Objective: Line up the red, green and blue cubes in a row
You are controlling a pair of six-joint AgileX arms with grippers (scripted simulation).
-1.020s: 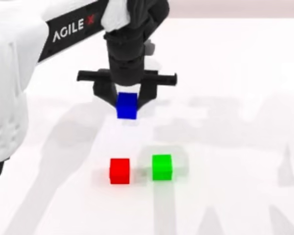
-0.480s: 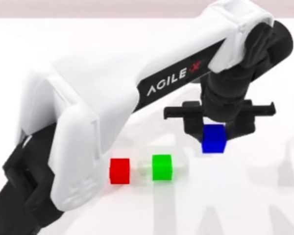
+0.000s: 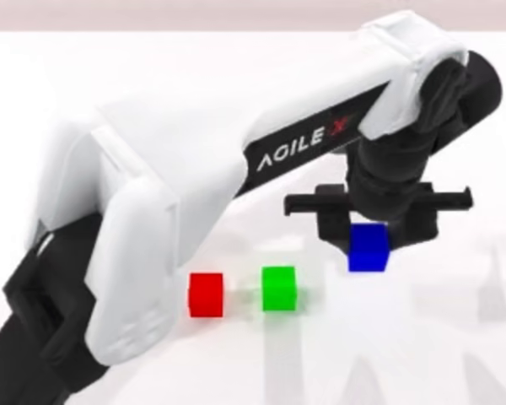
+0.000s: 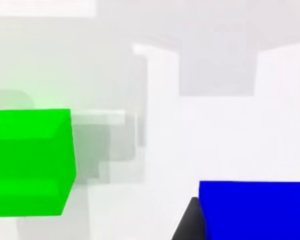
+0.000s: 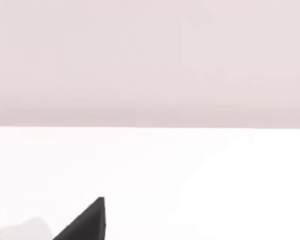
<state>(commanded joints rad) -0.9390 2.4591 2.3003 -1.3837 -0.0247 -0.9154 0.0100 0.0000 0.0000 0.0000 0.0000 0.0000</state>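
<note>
White table (image 3: 455,354), pale wall along the frame's top. My left gripper (image 3: 370,240), right of centre, grips the blue cube (image 3: 368,247) between closed fingers, right of the green cube (image 3: 278,288) and red cube (image 3: 206,294).

Your left arm stretches from the table's lower left corner across to the right of the green cube (image 3: 278,288), white link angled upward, black wrist bent down. Your left gripper (image 3: 369,239) points straight down, just right of and slightly behind that cube, its 2 fingers closed on the blue cube (image 3: 368,247). Your right arm sits outside the top view; only 1 dark fingertip (image 5: 87,222) shows in its own wrist view.
</note>
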